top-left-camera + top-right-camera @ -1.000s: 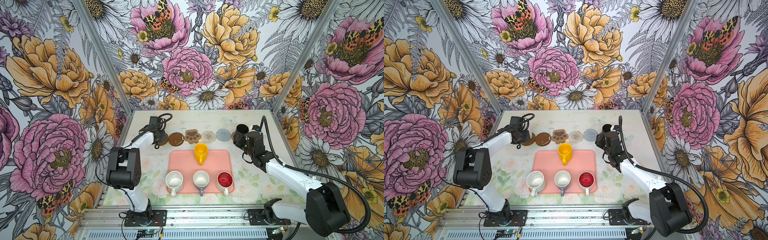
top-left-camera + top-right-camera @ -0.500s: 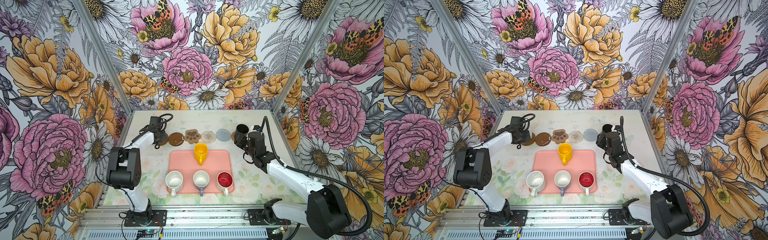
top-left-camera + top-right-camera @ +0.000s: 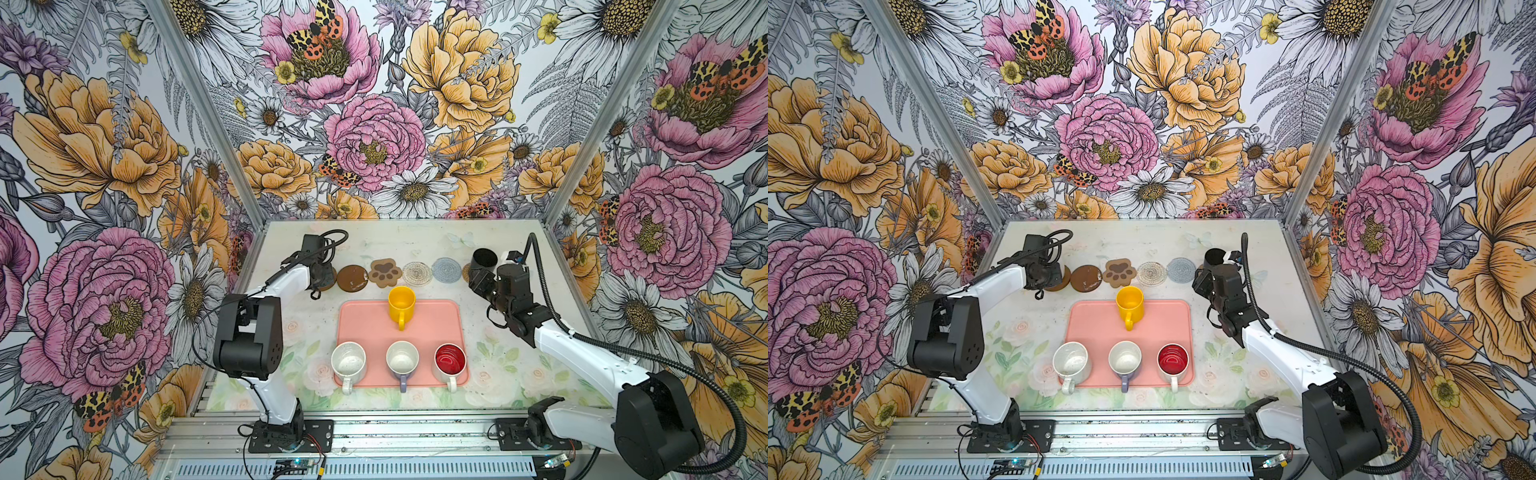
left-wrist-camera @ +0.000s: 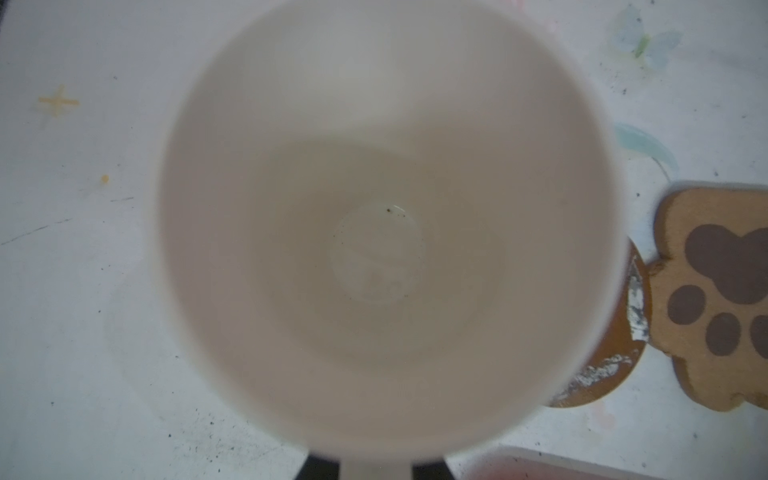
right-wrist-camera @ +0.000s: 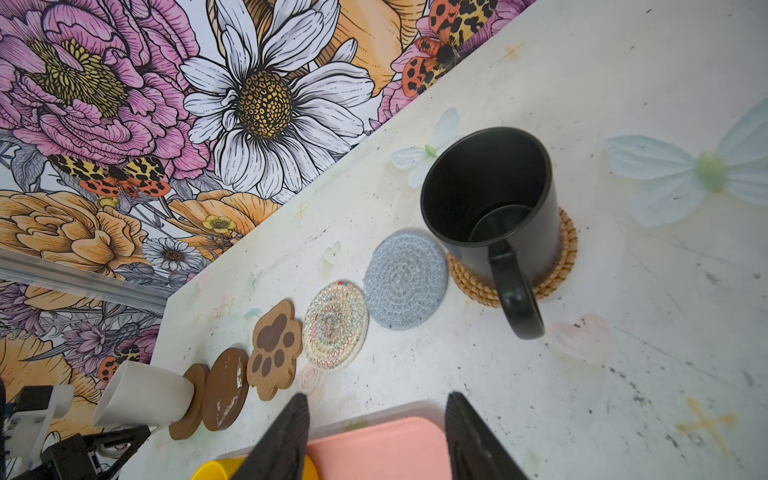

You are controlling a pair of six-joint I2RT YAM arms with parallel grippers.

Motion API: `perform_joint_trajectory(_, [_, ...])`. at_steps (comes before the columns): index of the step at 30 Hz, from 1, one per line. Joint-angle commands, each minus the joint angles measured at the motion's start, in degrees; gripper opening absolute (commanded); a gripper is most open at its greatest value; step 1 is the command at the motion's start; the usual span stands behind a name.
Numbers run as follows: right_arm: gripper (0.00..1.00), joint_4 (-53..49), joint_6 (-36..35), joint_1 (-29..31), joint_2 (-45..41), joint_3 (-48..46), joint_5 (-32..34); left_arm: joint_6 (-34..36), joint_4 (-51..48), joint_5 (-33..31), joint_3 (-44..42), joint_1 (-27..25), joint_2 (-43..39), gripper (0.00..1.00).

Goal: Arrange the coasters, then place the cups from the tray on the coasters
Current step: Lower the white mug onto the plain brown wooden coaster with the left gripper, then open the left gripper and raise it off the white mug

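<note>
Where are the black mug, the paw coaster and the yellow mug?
black mug (image 5: pixel 478 183): right wrist view, on its dark inner wall.
paw coaster (image 3: pixel 385 272): a top view, on the big brown middle pad.
yellow mug (image 3: pixel 402 300): a top view, inside its open mouth.

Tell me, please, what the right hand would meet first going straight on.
Likely the bare table just before the blue coaster; the black mug stands off that line. Depth is unclear.

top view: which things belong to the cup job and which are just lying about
Job: pink tray, yellow mug, speckled mug, lavender mug, red-lined mug, black mug, white mug, two dark brown discs, paw coaster, patterned disc, blue woven disc, rattan disc.
Just there: table, floral walls.
</note>
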Motion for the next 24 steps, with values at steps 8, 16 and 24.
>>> perform_joint_trajectory(8, [0.55,0.7,0.3,-0.4,-1.4,-0.2,0.6,-0.3,-1.0,-1.5,-1.4,-0.3,-1.1,0.24])
perform_joint_trajectory(16, [0.55,0.6,0.4,-0.3,-1.5,-0.1,0.7,-0.7,-1.5,-1.1,-1.4,-0.4,-1.5,0.34])
perform_joint_trajectory(24, [0.55,0.5,0.3,-0.3,-1.7,-0.3,0.7,-1.0,-2.6,-1.0,-1.5,-0.6,-4.6,0.39])
